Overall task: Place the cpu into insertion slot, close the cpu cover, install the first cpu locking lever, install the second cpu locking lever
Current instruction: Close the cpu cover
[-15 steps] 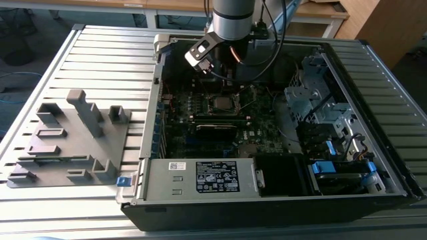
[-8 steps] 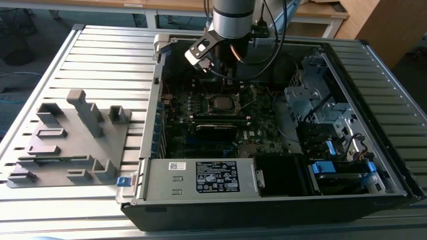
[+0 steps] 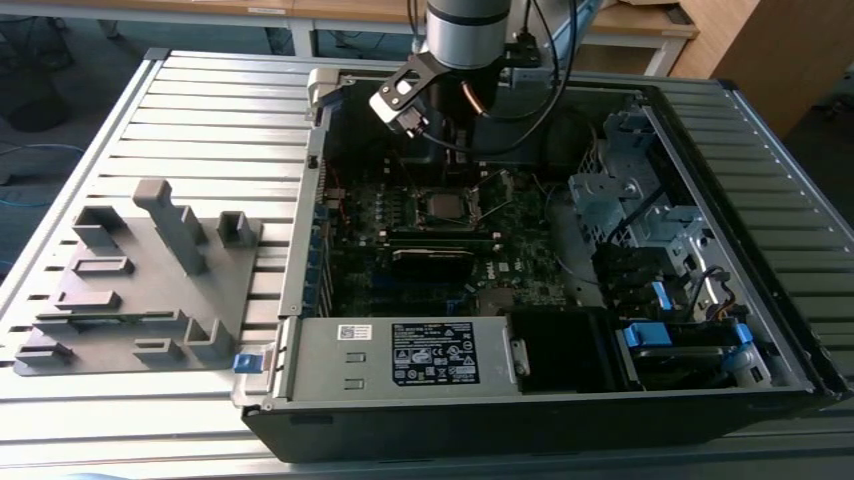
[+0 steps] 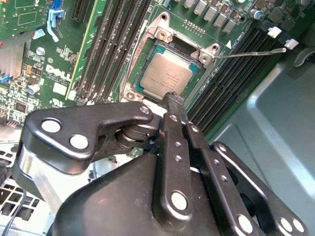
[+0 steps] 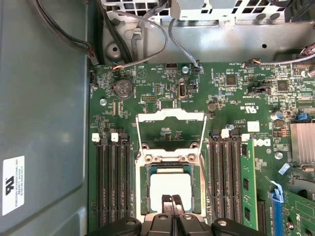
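One square, dull-silver cpu in metal-rimmed insertion slot

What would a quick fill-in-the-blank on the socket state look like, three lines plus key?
1. The cpu sits in the insertion slot of the ____ circuit board.
2. The cpu cover is ____, its cut-out showing bare board instead of the chip.
3. In the first wrist view, the gripper hangs over the edge of the ____.

Missing words: green; open; cpu.
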